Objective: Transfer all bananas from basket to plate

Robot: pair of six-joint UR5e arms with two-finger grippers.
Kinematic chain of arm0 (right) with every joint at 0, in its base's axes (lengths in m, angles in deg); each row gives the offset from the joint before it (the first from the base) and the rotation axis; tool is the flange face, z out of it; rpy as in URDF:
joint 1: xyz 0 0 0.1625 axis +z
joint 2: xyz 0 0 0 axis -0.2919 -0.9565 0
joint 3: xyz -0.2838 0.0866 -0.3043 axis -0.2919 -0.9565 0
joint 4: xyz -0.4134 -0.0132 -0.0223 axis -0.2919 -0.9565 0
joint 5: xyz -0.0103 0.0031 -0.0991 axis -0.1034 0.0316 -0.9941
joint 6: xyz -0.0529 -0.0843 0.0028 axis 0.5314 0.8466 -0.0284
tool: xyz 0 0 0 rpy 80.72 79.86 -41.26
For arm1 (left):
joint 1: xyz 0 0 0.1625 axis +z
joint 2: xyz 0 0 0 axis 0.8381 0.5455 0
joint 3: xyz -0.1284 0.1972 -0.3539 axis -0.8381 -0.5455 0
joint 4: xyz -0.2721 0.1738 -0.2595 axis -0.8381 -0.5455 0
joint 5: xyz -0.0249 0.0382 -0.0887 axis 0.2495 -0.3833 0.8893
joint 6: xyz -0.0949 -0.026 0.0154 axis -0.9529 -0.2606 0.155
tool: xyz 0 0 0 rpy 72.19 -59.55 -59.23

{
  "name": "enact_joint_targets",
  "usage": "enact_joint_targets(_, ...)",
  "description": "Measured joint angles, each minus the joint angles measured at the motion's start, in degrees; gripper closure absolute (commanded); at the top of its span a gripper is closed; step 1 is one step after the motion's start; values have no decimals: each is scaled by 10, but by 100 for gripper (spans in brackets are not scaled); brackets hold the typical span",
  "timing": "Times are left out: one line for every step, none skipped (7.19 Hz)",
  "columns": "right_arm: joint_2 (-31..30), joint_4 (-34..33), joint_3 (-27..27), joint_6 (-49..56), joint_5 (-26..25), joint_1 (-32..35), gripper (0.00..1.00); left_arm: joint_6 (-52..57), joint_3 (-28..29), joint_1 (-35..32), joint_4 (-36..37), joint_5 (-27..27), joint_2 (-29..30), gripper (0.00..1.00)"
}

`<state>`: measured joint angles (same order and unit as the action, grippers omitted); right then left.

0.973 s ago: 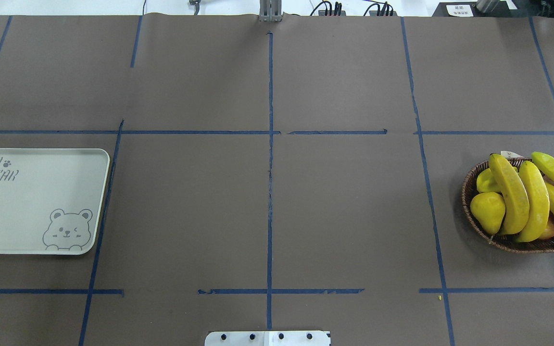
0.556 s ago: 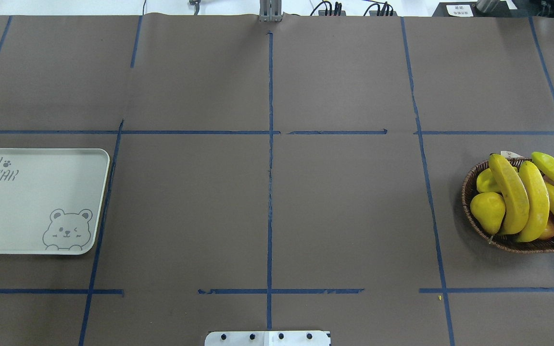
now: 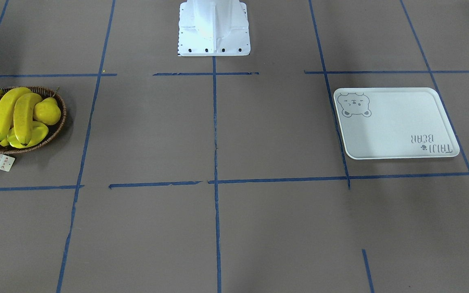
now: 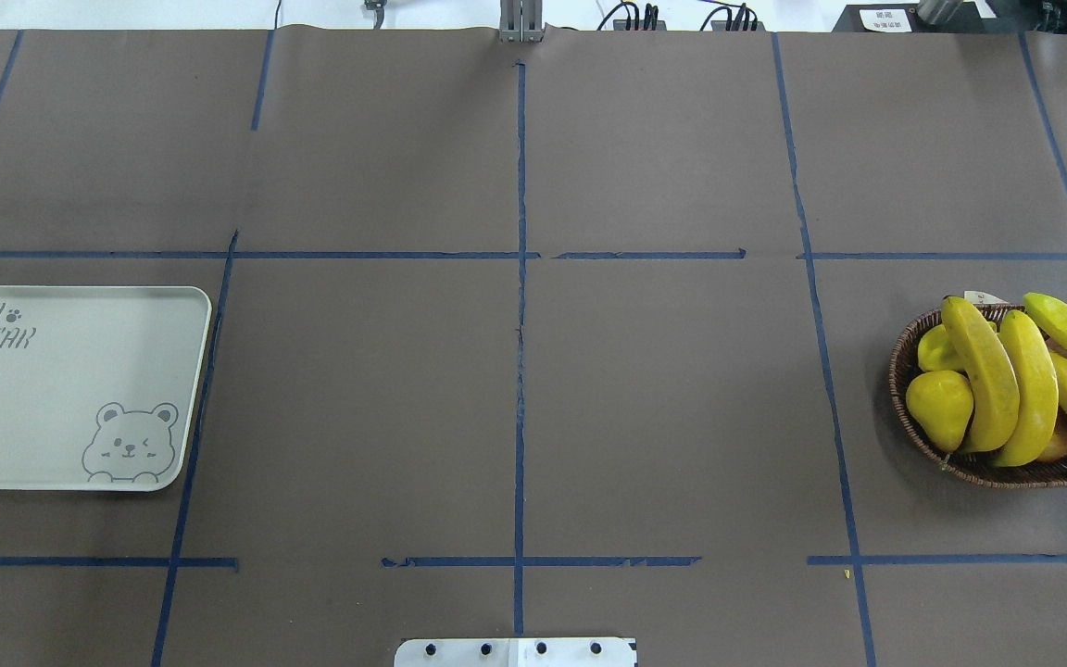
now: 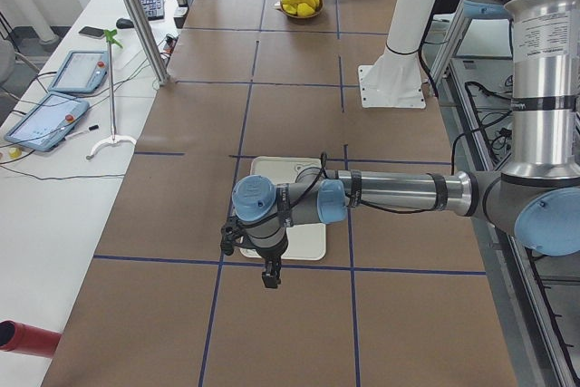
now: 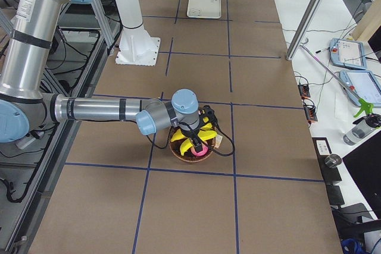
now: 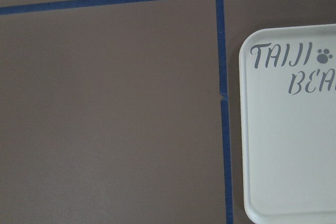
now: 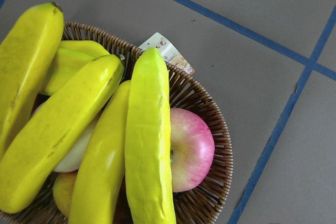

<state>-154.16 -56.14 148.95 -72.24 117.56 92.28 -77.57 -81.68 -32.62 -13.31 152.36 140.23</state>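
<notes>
Several yellow bananas lie piled in the dark wicker basket at the table's right end; the right wrist view shows them close up. The pale plate with the bear drawing lies bare at the left end, and its edge fills the right side of the left wrist view. My right gripper hangs just over the basket and shows only in the exterior right view, so I cannot tell its state. My left gripper hangs past the plate's outer edge and shows only in the exterior left view, so I cannot tell its state.
A yellow pear and a pink apple share the basket, and a paper tag lies beside it. The white robot base stands at mid table. A side bench holds tablets and metal poles.
</notes>
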Motion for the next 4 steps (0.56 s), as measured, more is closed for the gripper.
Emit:
enact_joint_targets(-4, 20, -2, -24, -13, -16, 5, -1, 0, 0, 0, 0, 0, 0)
enact_joint_targets(-6, 37, -3, -47, -28, -35, 7, -1, 0, 0, 1, 0, 0, 0)
enact_joint_targets(-7, 46, -5, -60, -48, -54, 10, -1, 0, 0, 1, 0, 0, 0)
enact_joint_targets(-7, 50, -6, -64, -67, -70, 10, -1, 0, 0, 0, 0, 0, 0)
